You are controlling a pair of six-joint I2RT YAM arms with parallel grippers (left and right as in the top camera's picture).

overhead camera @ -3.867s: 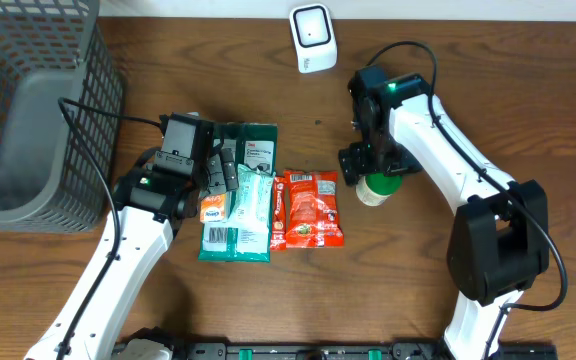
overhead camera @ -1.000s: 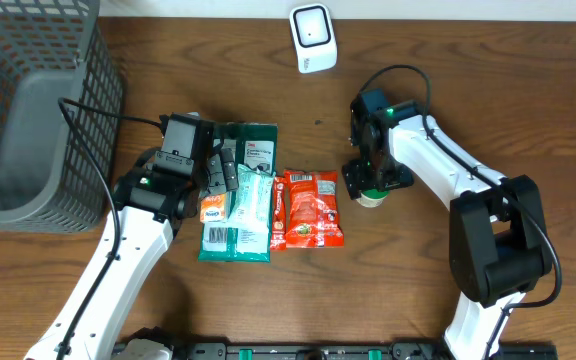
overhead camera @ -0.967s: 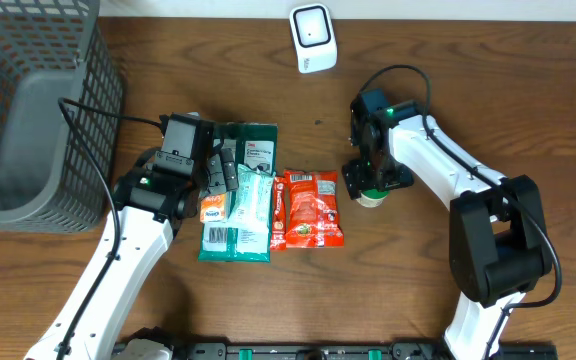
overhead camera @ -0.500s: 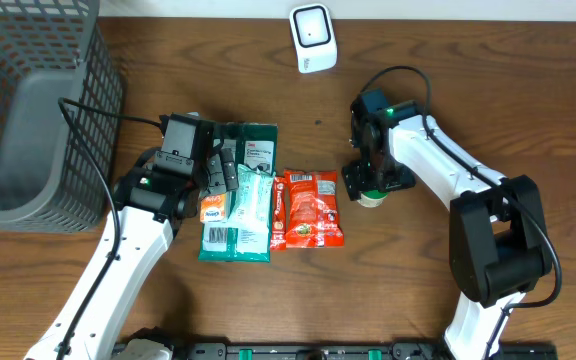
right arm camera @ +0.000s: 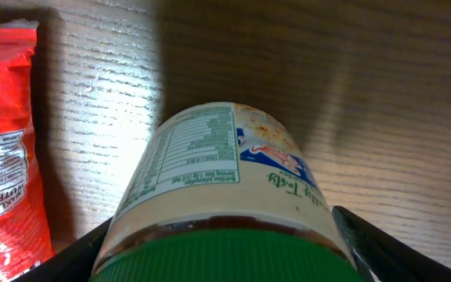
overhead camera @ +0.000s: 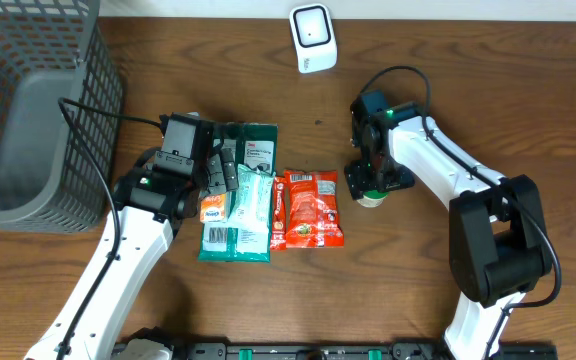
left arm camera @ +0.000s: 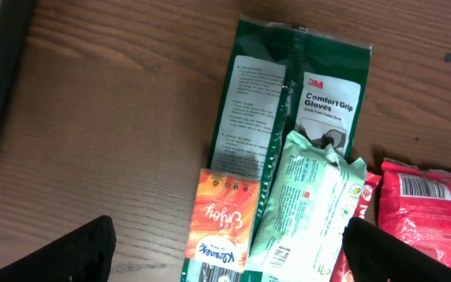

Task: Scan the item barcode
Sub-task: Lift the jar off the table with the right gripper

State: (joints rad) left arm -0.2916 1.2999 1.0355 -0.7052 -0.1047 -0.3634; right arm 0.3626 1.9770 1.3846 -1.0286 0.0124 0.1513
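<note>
I see small cream-labelled jar with green screw lid (right arm camera: 224,184) standing just right of red foil snack packet (overhead camera: 310,208). My right gripper (overhead camera: 371,187) straddles lid; cannot tell if gripping. Left gripper (left arm camera: 229,244), left of red packet, gapes wide, empty. I judge jar rigid, smooth, maybe slippery: grip lid sides.

Your jar (right arm camera: 210,168): cream label, green lid (right arm camera: 225,254) | on the desk (overhead camera: 468,80) | white scanner (overhead camera: 313,38) well apart, far edge

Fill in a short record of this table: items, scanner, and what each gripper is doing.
Scanner: white barcode scanner, table's far edge
Right gripper: jaws flank green-lidded, cream-labelled jar; contact unclear
Left gripper: open, above dark green glove packet, orange tissue packet
Beside jar: red foil packet
Basket: grey mesh basket, by left arm
</note>
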